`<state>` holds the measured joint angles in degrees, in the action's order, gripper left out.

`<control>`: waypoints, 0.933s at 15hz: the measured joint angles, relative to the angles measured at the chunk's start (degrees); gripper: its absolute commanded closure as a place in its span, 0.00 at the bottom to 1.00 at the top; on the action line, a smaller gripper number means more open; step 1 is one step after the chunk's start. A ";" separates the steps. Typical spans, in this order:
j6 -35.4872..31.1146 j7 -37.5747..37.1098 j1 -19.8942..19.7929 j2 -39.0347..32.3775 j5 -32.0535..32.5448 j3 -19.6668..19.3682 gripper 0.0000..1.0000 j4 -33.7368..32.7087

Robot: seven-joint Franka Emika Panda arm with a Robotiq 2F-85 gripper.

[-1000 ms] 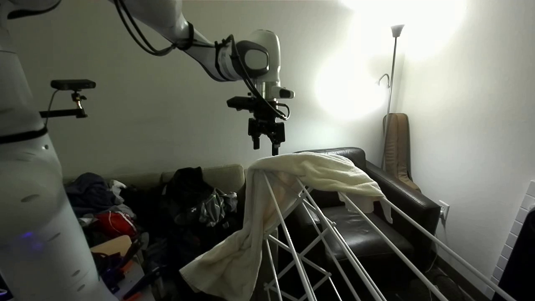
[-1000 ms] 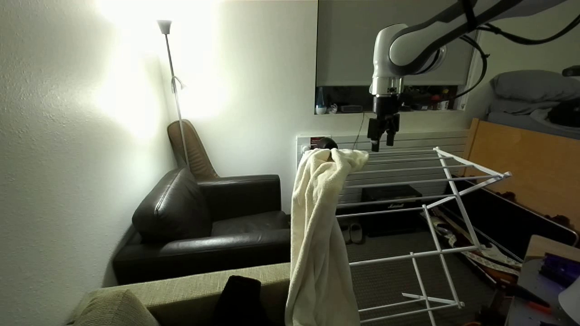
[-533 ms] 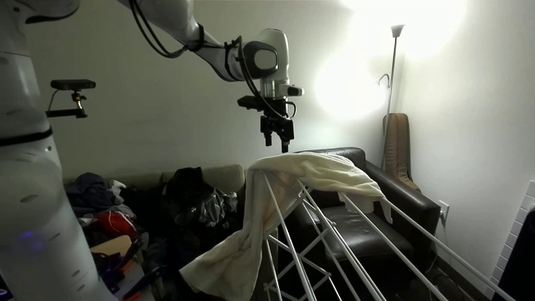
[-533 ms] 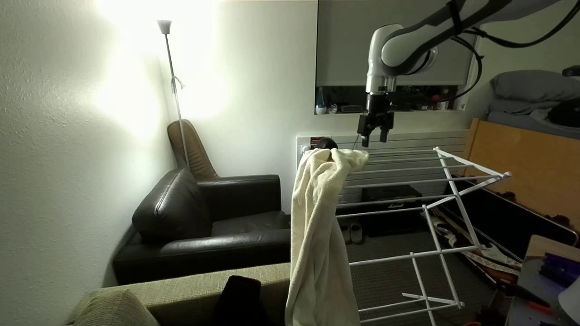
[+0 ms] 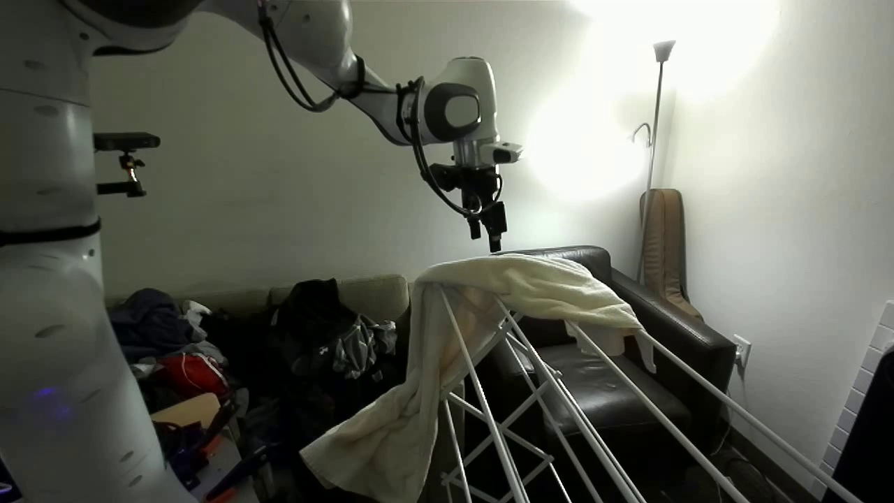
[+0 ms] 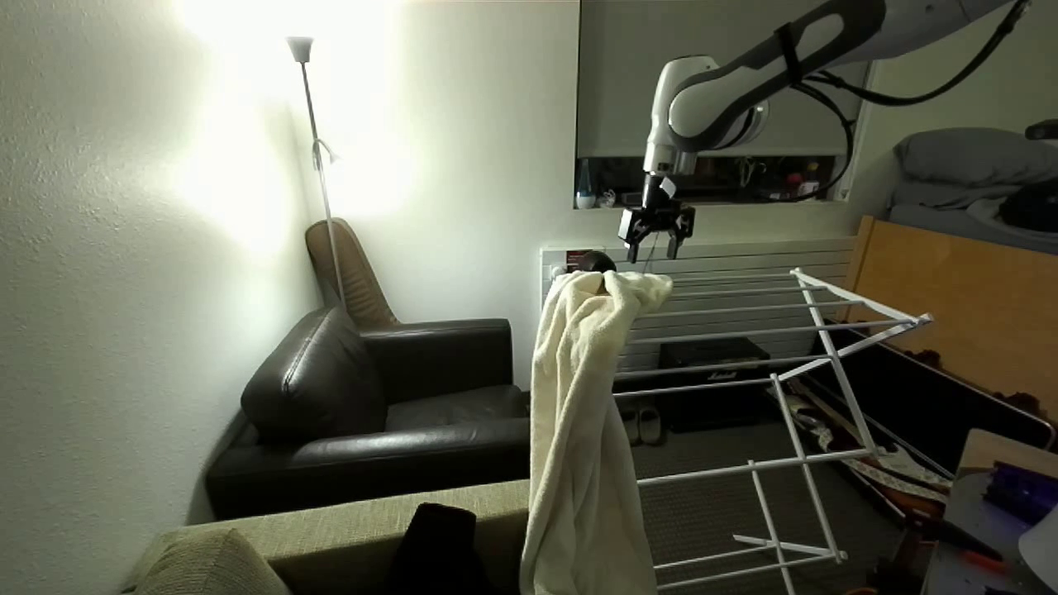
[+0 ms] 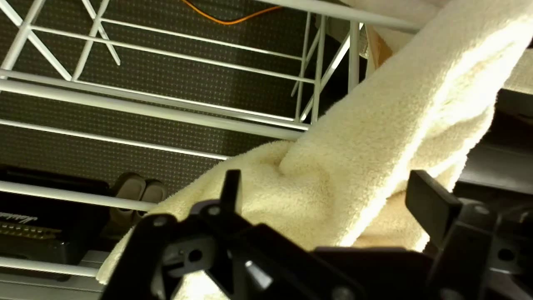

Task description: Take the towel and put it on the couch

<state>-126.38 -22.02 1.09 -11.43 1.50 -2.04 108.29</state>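
The beige couch (image 6: 347,521) runs along seven o'clock in an exterior view, and there's the dark leather armchair (image 6: 446,450) beyond it at eight. Over at two, the robot arm (image 6: 752,85) stretches in from the edge! The white drying rack (image 6: 800,459) spreads its bars at four. In an exterior view a heap of clothes (image 5: 314,335) lies at eight o'clock. And here's the towel (image 6: 583,438) in both exterior views, cream and soft, draped over the rack's end, a long fold hanging toward six o'clock! A brown case (image 6: 351,273) leans in the corner at nine in an exterior view; behind the bars, a black amplifier (image 6: 715,372). Now the gripper (image 6: 653,251): pointing down, near the cloth, at one o'clock from its top. Jaws spread wide, and the wrist view has towel showing past both fingers (image 7: 431,204). Down at eight there, a pair of shoes (image 7: 130,191).
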 measured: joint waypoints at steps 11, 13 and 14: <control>-5.78 -11.09 1.66 -7.14 3.84 -2.70 0.00 -4.41; -5.79 -11.10 1.64 -8.96 3.84 -3.43 0.00 -5.88; -5.82 -11.10 1.60 -9.89 3.82 -3.75 0.00 -6.70</control>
<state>-132.19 -33.12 2.69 -21.32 5.32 -5.79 101.59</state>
